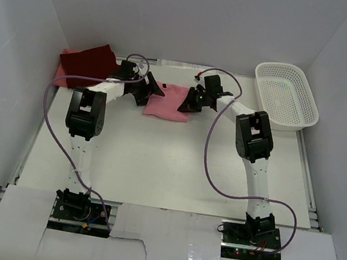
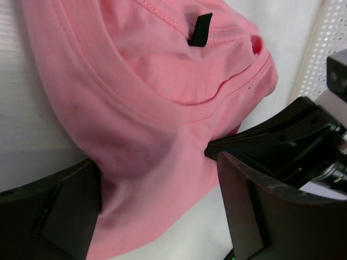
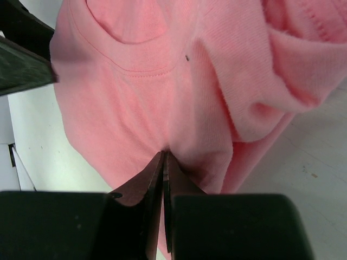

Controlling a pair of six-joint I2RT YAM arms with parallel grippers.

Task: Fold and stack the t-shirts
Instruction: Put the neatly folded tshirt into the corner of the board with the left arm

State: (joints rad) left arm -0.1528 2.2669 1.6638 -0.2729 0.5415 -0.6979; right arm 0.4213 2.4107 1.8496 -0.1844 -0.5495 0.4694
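Note:
A light pink t-shirt (image 1: 168, 103) lies bunched at the table's middle back, with both grippers at it. My left gripper (image 1: 154, 90) is at its left edge and stands open. In the left wrist view the pink cloth (image 2: 146, 124) runs down between the wide-apart fingers (image 2: 59, 216). My right gripper (image 1: 188, 102) is at the shirt's right edge. Its jaws are shut, and a pinch of pink fabric (image 3: 162, 92) creases at the fingertips (image 3: 154, 173). A dark maroon t-shirt (image 1: 90, 64) lies folded at the back left. It sits on a salmon pink t-shirt (image 1: 60, 72), of which only an edge shows.
A white mesh basket (image 1: 286, 94) stands at the back right, and its wall (image 2: 320, 49) also shows in the left wrist view. White walls close in the table on three sides. The right arm's black gripper body (image 2: 293, 141) is close beside my left fingers.

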